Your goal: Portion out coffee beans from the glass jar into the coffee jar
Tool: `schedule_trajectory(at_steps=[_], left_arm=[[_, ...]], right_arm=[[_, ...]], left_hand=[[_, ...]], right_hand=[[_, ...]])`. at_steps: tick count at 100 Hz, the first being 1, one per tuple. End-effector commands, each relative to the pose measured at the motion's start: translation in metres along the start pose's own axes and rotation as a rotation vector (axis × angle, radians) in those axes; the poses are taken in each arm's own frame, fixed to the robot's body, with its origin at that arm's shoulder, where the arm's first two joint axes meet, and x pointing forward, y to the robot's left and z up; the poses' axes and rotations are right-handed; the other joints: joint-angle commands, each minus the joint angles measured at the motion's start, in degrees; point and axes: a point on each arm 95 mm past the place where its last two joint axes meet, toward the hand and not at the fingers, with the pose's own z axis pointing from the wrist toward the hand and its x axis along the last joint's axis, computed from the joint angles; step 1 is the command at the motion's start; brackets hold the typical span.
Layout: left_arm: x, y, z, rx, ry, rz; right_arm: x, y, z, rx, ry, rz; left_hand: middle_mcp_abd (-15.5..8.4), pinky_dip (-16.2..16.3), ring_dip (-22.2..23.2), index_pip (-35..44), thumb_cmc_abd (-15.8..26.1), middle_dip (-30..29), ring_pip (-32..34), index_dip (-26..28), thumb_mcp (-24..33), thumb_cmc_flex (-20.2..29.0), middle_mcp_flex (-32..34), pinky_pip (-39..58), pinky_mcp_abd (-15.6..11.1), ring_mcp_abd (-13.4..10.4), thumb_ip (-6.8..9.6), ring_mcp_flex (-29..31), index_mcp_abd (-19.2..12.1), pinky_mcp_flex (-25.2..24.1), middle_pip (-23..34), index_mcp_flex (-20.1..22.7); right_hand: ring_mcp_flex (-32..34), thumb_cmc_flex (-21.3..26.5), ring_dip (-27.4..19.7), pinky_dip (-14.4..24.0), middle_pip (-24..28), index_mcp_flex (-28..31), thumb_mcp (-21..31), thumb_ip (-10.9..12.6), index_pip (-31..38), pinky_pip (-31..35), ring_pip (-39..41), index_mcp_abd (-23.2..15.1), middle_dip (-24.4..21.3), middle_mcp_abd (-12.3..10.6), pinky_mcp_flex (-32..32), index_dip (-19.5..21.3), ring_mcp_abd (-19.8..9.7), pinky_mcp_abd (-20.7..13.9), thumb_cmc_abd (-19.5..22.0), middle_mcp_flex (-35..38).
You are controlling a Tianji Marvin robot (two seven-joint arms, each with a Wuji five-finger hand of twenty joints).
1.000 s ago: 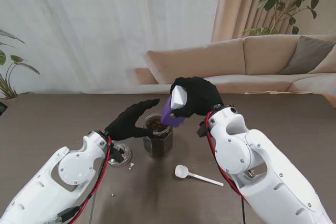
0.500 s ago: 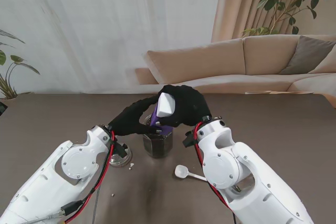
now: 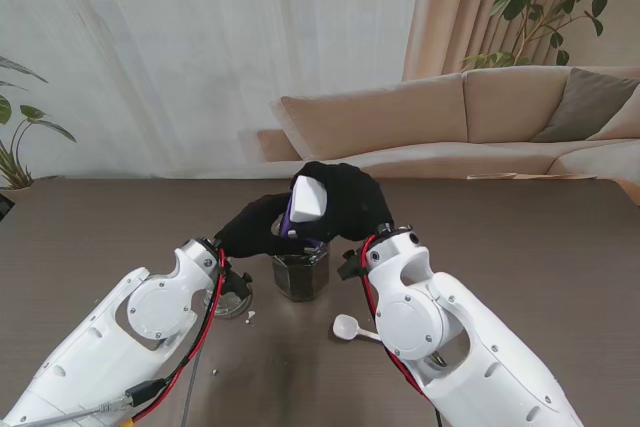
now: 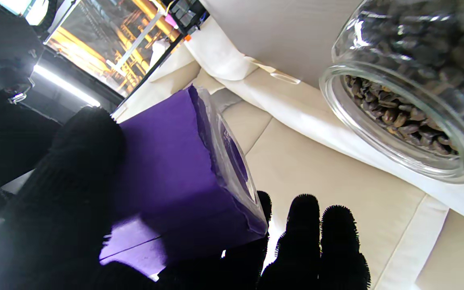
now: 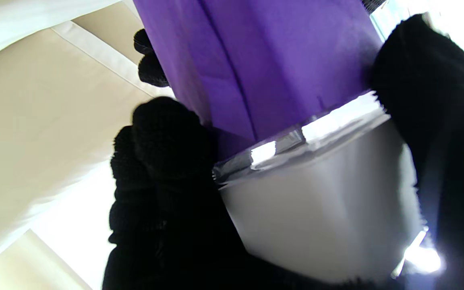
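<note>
My right hand [image 3: 350, 202] is shut on the coffee jar [image 3: 305, 202], a purple-wrapped jar [image 5: 264, 60] with a white base, held tilted in the air just above the glass jar [image 3: 300, 272]. The glass jar stands on the table with dark coffee beans inside; its open rim and beans [image 4: 409, 100] show in the left wrist view. My left hand [image 3: 255, 227] is raised beside the coffee jar's clear mouth [image 4: 232, 153], fingers [image 4: 320, 241] stretched out and apart. Whether they touch the jar I cannot tell.
A white plastic scoop [image 3: 350, 327] lies on the table nearer to me, right of the glass jar. A round lid [image 3: 232, 297] rests left of the jar, partly behind my left forearm. A beige sofa [image 3: 480, 117] runs behind the table.
My right hand has carried the coffee jar to the left, over the glass jar. My left hand has barely moved; the coffee jar's mouth has come to it.
</note>
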Motion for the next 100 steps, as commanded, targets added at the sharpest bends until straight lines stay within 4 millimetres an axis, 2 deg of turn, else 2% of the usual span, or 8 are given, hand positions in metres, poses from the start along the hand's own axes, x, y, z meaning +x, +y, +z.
schedule_trajectory(at_steps=[1,12,24,50,65,69,77,100], left_arm=[[0.007,0.006,0.009,0.02,0.032,-0.026],[0.008,0.008,0.012,0.07,0.049,-0.047],[0.01,0.01,0.014,0.103,0.062,-0.074],[0.015,0.014,0.018,0.113,0.086,-0.152],[0.018,0.017,0.022,0.144,0.086,-0.199],[0.018,0.018,0.023,0.157,0.085,-0.215],[0.019,0.019,0.026,0.192,0.087,-0.248],[0.02,0.02,0.027,0.224,0.092,-0.265]], right_arm=[[0.009,-0.007,0.001,0.013,0.014,0.034],[0.009,-0.008,0.002,0.002,0.004,0.053],[0.008,-0.009,0.003,-0.01,-0.012,0.074],[0.006,-0.014,0.005,-0.02,-0.04,0.111],[0.004,-0.017,0.006,-0.018,-0.05,0.122],[0.003,-0.018,0.006,-0.017,-0.052,0.123],[0.002,-0.019,0.006,-0.018,-0.059,0.129],[-0.006,-0.019,0.008,-0.024,-0.084,0.114]], left_hand=[[0.1,4.5,3.5,2.1,2.1,3.2,3.1,3.8,5.5,1.6,2.2,5.0,0.2,1.1,-1.73,2.4,-0.7,0.7,1.2,3.7],[0.5,11.0,11.5,7.7,1.0,10.6,12.9,12.0,9.0,3.1,6.2,23.7,-0.4,1.8,-1.98,4.7,-0.1,-2.0,4.7,7.2],[0.5,7.6,15.3,14.3,0.8,17.0,20.0,19.6,10.1,4.2,8.9,36.3,-0.9,2.0,-2.13,5.7,-0.2,-3.6,7.1,8.3],[0.0,-0.1,7.2,4.3,0.8,8.6,10.9,9.1,7.5,4.0,8.0,30.7,-0.4,1.5,-1.92,5.0,-0.2,-4.3,2.6,8.2],[1.8,9.9,22.6,25.3,6.4,27.0,29.5,27.3,-0.7,22.1,16.7,45.0,3.6,5.5,-1.27,10.3,-2.9,-2.7,11.8,11.3],[2.5,13.6,26.9,33.6,7.8,45.1,36.2,30.5,3.3,24.1,20.6,50.4,4.5,6.9,-1.53,12.1,-3.3,-1.8,12.7,12.1],[4.2,18.5,32.8,41.9,5.3,56.8,46.8,31.1,13.9,23.6,26.7,58.6,6.4,9.3,-3.08,16.2,-1.9,0.8,16.8,12.8],[5.0,28.0,36.2,45.3,-4.2,58.9,66.6,30.1,35.7,21.1,41.1,69.7,15.6,11.9,-4.76,35.2,-1.3,17.6,34.9,19.9]], right_hand=[[0.8,14.2,1.0,1.5,7.2,8.2,14.1,5.3,30.4,-0.6,-1.3,-8.0,4.2,-7.1,15.3,2.9,-8.3,0.4,6.6,8.9],[0.8,14.2,1.0,1.5,7.2,8.1,14.1,5.3,30.5,-0.6,-1.3,-8.0,4.2,-7.0,15.3,2.8,-8.3,0.4,6.6,8.9],[0.8,14.3,1.1,1.5,7.2,8.1,14.1,5.3,30.6,-0.7,-1.3,-7.9,4.2,-7.0,15.3,2.7,-8.2,0.4,6.7,8.8],[0.8,14.5,1.2,1.7,7.3,8.0,14.1,5.4,30.8,-0.7,-1.2,-7.6,4.3,-6.8,15.2,2.5,-8.1,0.5,6.7,8.8],[0.7,14.4,1.2,1.7,7.3,7.9,14.1,5.4,30.8,-0.7,-1.3,-7.5,4.4,-6.7,15.1,2.4,-8.1,0.6,6.9,8.7],[0.7,14.4,1.2,1.7,7.3,7.8,14.1,5.4,30.9,-0.8,-1.4,-7.4,4.4,-6.8,14.9,2.5,-8.0,0.6,7.0,8.7],[0.7,14.4,1.1,1.8,7.3,7.8,14.0,5.5,30.9,-1.0,-1.5,-7.5,4.4,-6.8,14.5,2.5,-8.0,0.7,7.1,8.5],[0.3,14.4,-0.7,2.4,6.5,7.0,12.6,6.1,29.8,-2.9,-6.5,-6.7,2.8,-6.9,11.7,2.0,-6.7,1.3,9.1,6.5]])
